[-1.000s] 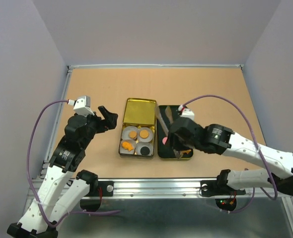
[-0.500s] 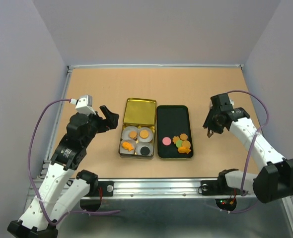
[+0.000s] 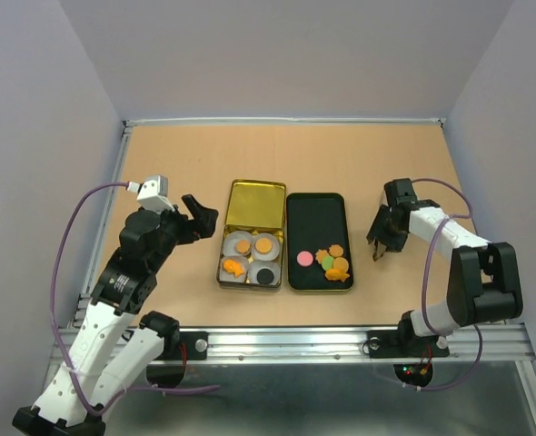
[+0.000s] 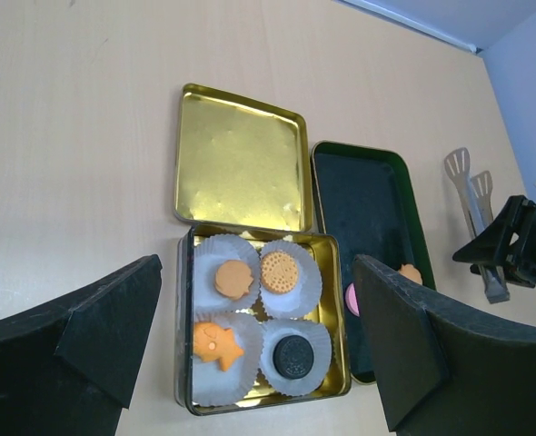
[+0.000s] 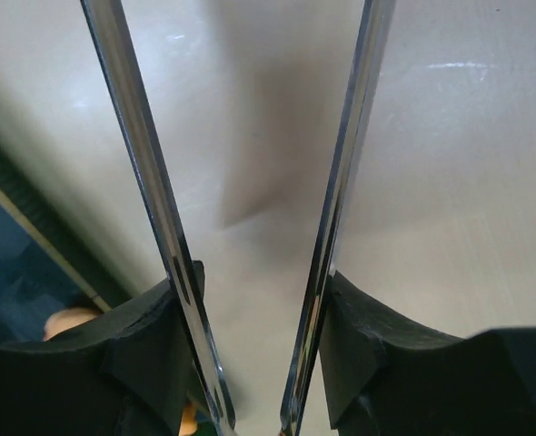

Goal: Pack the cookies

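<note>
**Tongs gripped, loose cookies left in the tray**

Tan table point(image 3: 204, 163), grey walls round it. Metal tongs point(image 5: 150, 182) are clamped in the right hand point(image 3: 381, 247), one blade against each finger, blades spread above the table. Loose cookies point(image 3: 332, 262) lie to that hand's left, heaped at the near end of the black tray point(image 3: 315, 213). Four more sit in paper cups point(image 4: 291, 336) in the gold tin point(image 4: 184, 345), just past the tray. On the tin's far side the left hand point(image 3: 200, 211) hovers wide open, empty.

Judgement: set the tongs down on the table right of the tray, as all four cups are filled. Lower them and let go gently, because the tool is springy.
</note>
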`<state>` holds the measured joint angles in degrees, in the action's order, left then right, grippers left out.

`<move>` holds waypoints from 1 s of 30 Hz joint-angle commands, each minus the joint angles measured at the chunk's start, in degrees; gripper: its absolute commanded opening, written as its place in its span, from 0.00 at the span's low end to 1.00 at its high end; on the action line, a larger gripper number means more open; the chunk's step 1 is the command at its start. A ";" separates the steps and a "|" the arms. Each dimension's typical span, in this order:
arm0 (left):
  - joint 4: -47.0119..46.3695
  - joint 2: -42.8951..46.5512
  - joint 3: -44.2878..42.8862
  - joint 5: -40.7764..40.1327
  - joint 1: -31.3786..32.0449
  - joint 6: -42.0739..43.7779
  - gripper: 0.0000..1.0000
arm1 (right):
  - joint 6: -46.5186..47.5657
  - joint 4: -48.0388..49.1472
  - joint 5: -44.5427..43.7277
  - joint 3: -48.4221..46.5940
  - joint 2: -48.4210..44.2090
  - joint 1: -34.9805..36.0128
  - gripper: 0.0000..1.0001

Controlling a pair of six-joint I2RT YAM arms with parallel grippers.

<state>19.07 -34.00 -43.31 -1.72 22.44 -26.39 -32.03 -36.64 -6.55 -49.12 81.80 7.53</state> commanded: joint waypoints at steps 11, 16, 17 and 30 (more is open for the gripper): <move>-2.81 0.86 0.16 0.49 0.50 0.38 0.98 | 1.53 8.43 2.42 4.30 4.69 -3.57 0.70; -2.64 0.51 0.16 0.31 0.50 0.38 0.98 | 1.27 8.43 2.41 4.56 4.51 -3.49 0.76; -2.63 0.60 0.16 0.31 0.50 0.38 0.98 | 1.18 8.43 2.50 4.56 4.33 -3.57 0.76; -2.46 -3.79 -0.28 0.31 0.33 0.38 0.99 | 1.01 0.00 5.22 1.23 -12.79 -3.31 1.00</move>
<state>19.00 -36.18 -43.31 -1.54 22.55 -26.39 -30.89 -32.99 -3.79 -45.58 76.90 4.19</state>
